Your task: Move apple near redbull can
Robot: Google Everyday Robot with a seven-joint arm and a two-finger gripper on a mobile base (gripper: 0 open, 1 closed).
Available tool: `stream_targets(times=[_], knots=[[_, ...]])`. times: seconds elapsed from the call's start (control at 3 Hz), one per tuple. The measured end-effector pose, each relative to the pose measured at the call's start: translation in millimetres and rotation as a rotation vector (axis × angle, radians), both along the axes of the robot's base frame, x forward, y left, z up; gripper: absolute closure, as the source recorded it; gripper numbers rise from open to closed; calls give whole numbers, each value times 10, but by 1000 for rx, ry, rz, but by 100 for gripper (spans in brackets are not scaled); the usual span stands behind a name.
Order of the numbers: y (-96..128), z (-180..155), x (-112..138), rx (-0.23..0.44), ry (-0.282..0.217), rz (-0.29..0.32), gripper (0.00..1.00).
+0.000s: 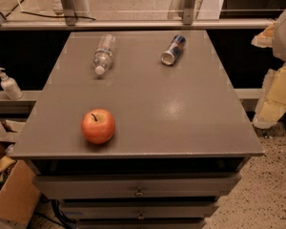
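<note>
The apple (98,126) is round and red-orange with a short dark stem. It stands near the front left of the grey cabinet top (181,113). The redbull can (173,49) is slim, blue and silver. It lies on its side at the back right of the top, its silver end towards me. My gripper (272,104) hangs at the right edge of the view, beside the cabinet and off its top. It is far from both the apple and the can and holds nothing that I can see.
A clear plastic water bottle (103,54) lies on its side at the back left of the top. Drawers (139,191) run below the front edge. A white pump bottle (8,85) stands on a ledge at the left. A cardboard box (12,194) sits at the lower left.
</note>
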State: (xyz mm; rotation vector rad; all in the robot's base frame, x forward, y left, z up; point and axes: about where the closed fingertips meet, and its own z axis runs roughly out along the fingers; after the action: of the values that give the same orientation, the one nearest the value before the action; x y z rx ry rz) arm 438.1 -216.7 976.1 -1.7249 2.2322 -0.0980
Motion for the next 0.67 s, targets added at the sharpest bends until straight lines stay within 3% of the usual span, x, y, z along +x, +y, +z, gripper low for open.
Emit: stream_targets(times=[0.67], knots=[[57,-40,-16,29,10,3,0]])
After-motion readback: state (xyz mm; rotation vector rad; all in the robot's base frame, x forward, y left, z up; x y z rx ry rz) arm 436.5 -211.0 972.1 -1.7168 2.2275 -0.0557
